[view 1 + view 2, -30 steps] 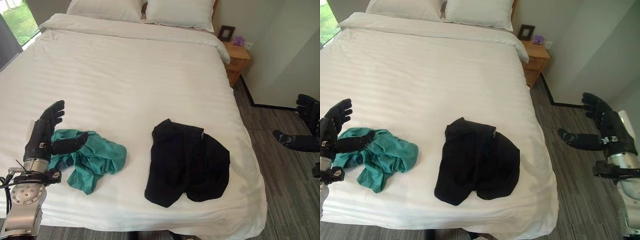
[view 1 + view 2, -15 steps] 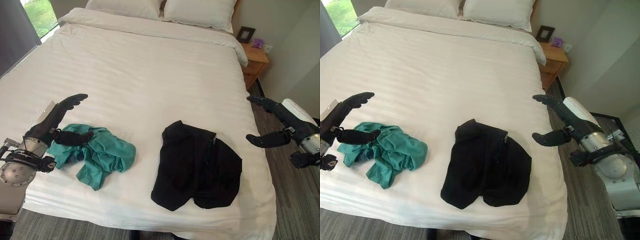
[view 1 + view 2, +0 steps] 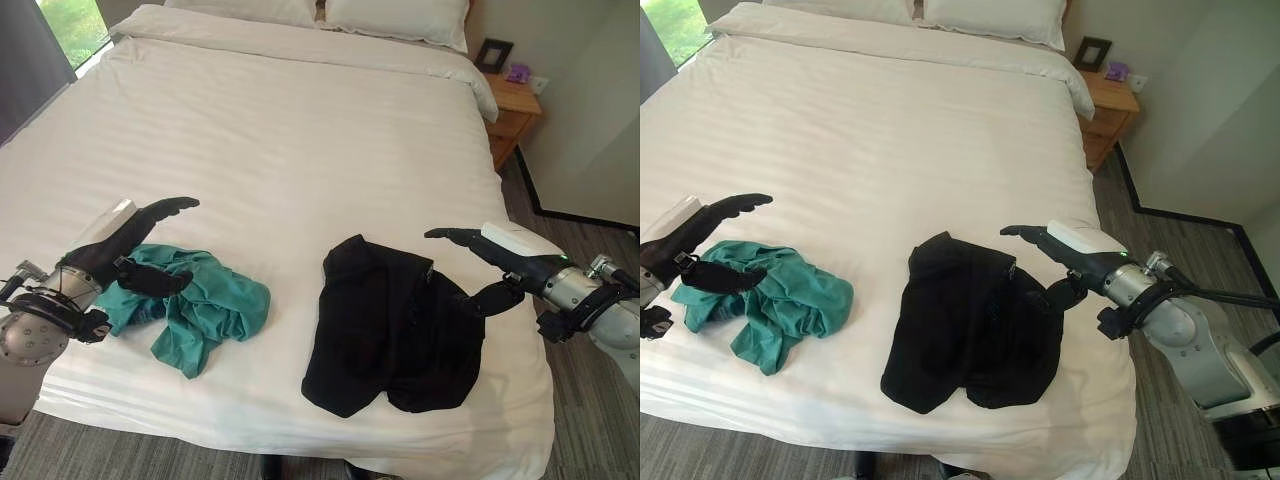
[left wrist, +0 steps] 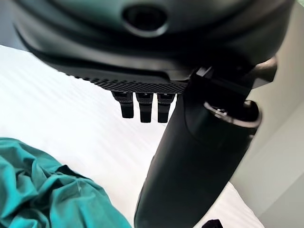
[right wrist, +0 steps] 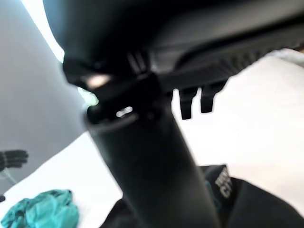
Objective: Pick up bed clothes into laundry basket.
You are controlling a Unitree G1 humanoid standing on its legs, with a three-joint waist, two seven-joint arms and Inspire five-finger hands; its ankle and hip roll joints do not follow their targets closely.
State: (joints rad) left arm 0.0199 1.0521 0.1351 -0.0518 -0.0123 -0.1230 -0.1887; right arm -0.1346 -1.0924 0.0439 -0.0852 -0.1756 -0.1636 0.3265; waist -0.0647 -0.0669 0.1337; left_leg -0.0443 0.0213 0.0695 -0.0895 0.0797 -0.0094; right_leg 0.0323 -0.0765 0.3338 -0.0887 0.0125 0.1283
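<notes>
Two garments lie on the white bed point(image 3: 300, 150). A crumpled teal garment point(image 3: 205, 310) is near the front left, and a black garment point(image 3: 385, 335) lies spread out near the front right. My left hand point(image 3: 128, 240) hovers open over the teal garment's left part, fingers straight and thumb point(image 3: 155, 282) just above the cloth. The left wrist view has the teal cloth point(image 4: 42, 199) to the left of that thumb. My right hand point(image 3: 1080, 248) is open at the black garment's right edge, fingers stretched above it and thumb low beside it. The black cloth point(image 5: 247, 204) lies past its thumb.
Two pillows point(image 3: 395, 15) lie at the head of the bed. A wooden nightstand point(image 3: 510, 105) with a small picture frame point(image 3: 495, 52) stands at the back right. Grey floor point(image 3: 590, 230) runs along the bed's right side. A window point(image 3: 70, 20) is at the back left.
My right hand has swung in from beside the bed to the black garment's right edge. The left hand stays over the teal garment, fingers reaching a little farther. The camera has shifted slightly.
</notes>
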